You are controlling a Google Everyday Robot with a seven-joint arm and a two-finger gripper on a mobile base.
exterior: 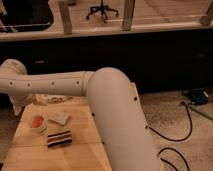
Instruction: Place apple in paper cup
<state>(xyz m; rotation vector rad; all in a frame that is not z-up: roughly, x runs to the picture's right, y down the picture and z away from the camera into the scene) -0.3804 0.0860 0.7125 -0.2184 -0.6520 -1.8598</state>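
Wooden planks make up the table (75, 155) I am working over, and most of my view is taken by the robot's thick white arm (112, 107), which bends from the near right and reaches across to the far left edge of the tabletop. At its end, the gripper (21, 104) hangs off the left side of the table, just beyond the far left corner; it is mostly hidden behind the wrist, so I cannot tell how it stands. On the left part of the table sits the paper cup (38, 123), upright, and the orange-red apple (37, 121) shows inside its round rim. Just right of the cup, slightly farther away, lies a flat white-grey square block (60, 118). Nearer to me, just beside both, lies the striped black, white and red block (60, 138). Beyond the table runs a dark low wall, and on the speckled floor to the right a black cable (185, 132) loops near a blue-green object (196, 96).
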